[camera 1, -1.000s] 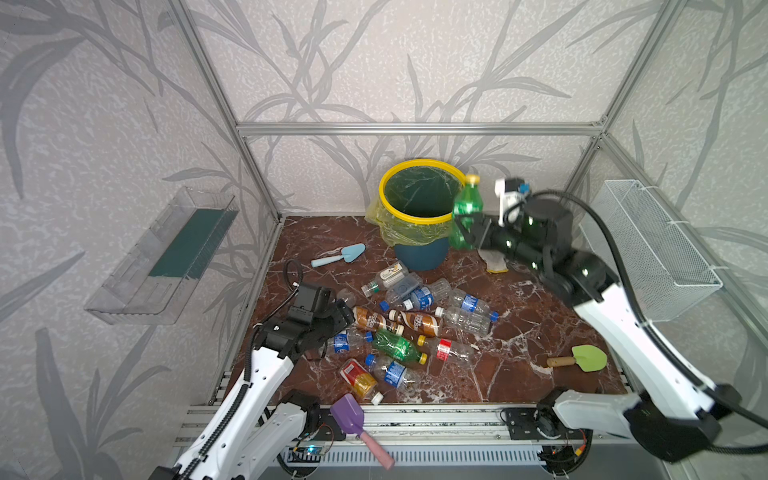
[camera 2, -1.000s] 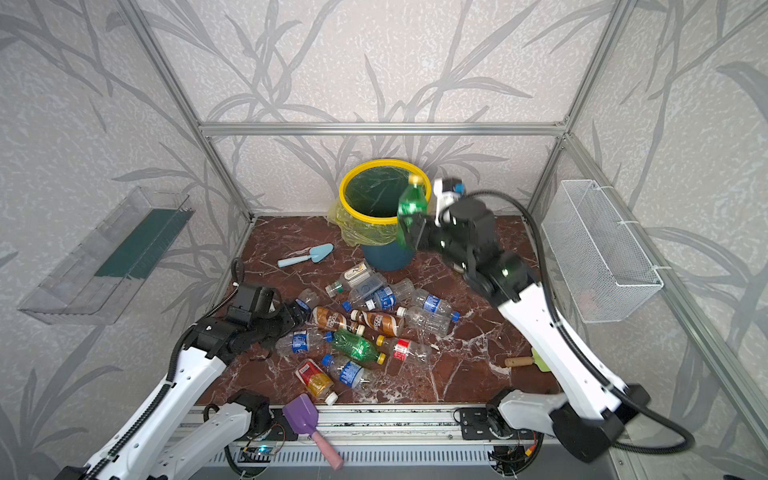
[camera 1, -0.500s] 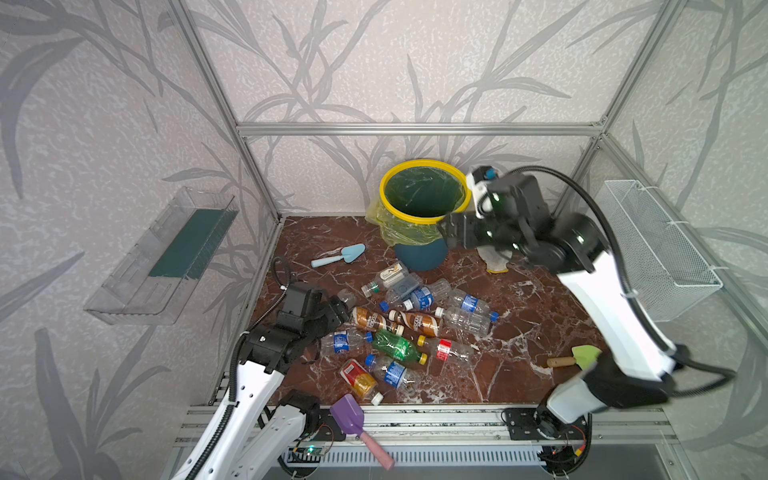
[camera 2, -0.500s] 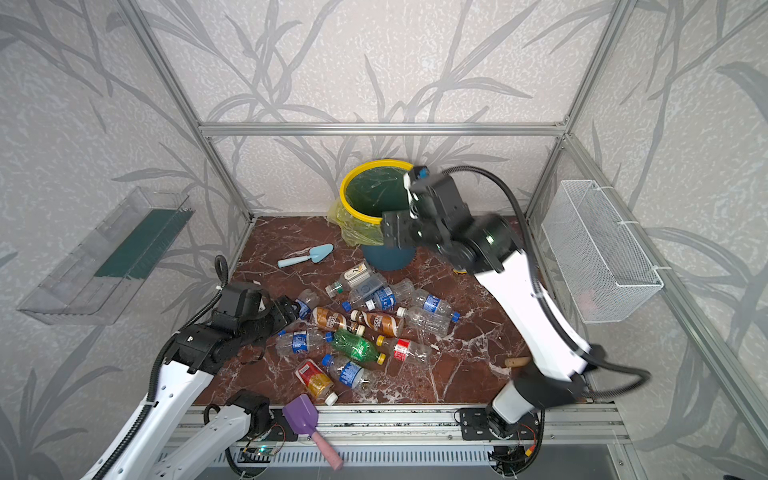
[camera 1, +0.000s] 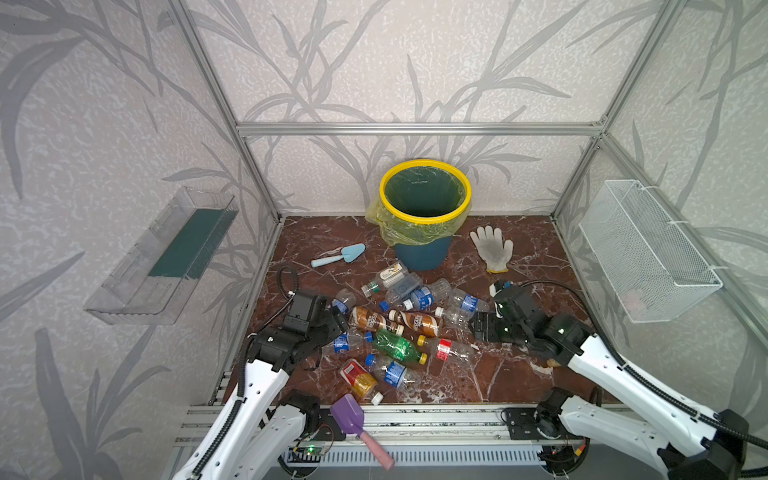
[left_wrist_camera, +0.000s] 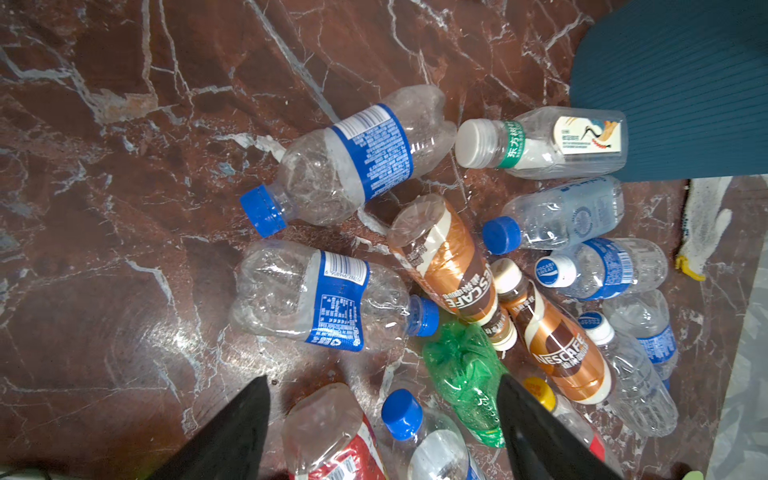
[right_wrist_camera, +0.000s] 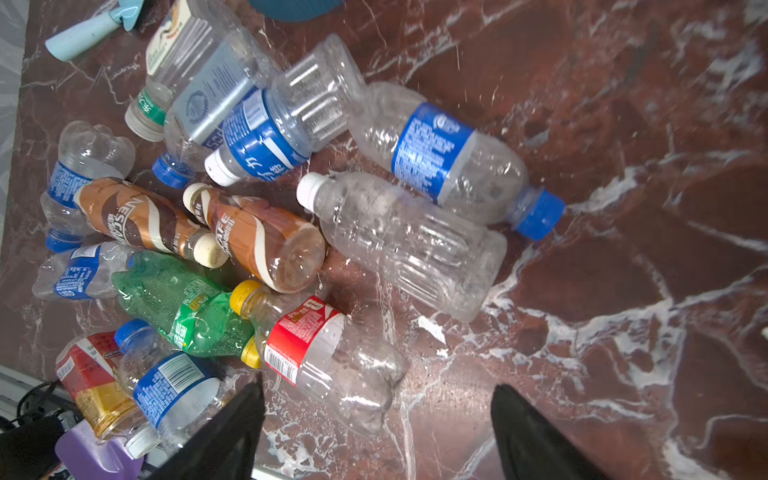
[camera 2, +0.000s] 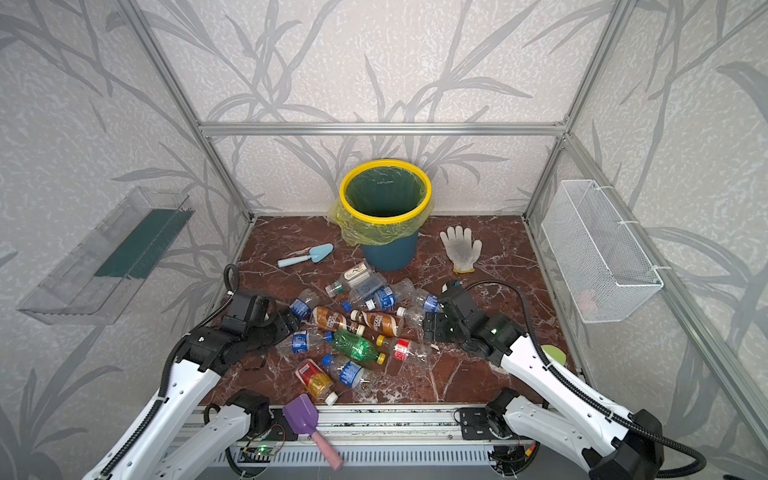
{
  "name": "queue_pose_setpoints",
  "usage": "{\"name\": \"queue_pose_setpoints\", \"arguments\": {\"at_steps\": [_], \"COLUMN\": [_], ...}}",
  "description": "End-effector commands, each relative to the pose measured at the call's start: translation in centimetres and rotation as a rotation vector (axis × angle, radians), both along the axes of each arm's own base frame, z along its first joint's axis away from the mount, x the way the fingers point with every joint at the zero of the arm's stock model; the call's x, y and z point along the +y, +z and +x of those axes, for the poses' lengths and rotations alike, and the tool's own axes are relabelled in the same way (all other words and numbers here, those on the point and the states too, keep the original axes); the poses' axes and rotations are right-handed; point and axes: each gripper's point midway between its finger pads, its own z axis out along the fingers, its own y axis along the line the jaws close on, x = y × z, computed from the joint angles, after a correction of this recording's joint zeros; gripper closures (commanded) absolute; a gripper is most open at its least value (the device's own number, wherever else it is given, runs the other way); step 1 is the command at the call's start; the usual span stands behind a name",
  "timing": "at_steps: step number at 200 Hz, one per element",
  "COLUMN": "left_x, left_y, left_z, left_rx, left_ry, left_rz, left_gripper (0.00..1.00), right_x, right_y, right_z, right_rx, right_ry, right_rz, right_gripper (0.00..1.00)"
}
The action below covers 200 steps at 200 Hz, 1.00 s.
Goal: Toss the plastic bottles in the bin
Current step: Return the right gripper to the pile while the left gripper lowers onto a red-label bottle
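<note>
Several plastic bottles lie in a heap on the marble floor in front of the bin, a teal bucket with a yellow rim and liner. My left gripper hovers open at the heap's left edge. In the left wrist view its gripper has a red-labelled bottle and a blue-capped one below the gap, nothing gripped. My right gripper stands open at the heap's right edge. In the right wrist view, below that gripper, lies the base of a clear red-labelled bottle.
A light-blue trowel lies left of the bin and a white glove right of it. A purple scoop rests on the front rail. A wire basket hangs on the right wall, a clear tray on the left.
My right gripper held a green bottle up beside the bin's rim, let it go, then swung down to the heap's right edge. That bottle no longer shows. The left arm shifted slightly.
</note>
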Motion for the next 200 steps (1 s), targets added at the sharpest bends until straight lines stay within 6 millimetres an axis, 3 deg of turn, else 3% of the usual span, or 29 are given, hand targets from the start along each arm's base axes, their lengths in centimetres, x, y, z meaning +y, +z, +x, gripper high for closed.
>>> {"name": "queue_pose_setpoints", "arguments": {"at_steps": [1,39,75,135,158,200], "left_x": [0.8,0.7,1.5,1.1,0.1,-2.7], "left_y": [-1.4,-3.4,-5.3,-5.9,-5.9,-6.1], "left_z": [-0.6,-1.3,-2.1,-1.5,-1.3,-3.1], "left_rx": [0.057,0.123,0.154,0.1,0.12,0.287], "left_ry": [0.034,0.072,0.169,0.369,0.297,0.082], "left_rz": [0.035,0.016,0.005,-0.152,-0.167,-0.143], "left_gripper": [0.15,0.15,0.15,0.18,0.19,0.18], "right_x": [2.3,3.5,4.2,4.2,3.9,3.4], "right_y": [0.9,-1.3,-2.2,-2.7,-2.8,-2.9], "right_z": [0.1,-0.7,-0.9,-1.2,-1.3,-1.4], "right_rx": [-0.022,0.021,0.036,0.046,0.047,0.044], "right_ry": [0.005,0.023,0.033,0.038,0.035,0.023], "right_rz": [0.124,0.131,0.138,0.13,0.123,0.111], "right_gripper": [0.14,0.14,0.14,0.14,0.14,0.14]}}
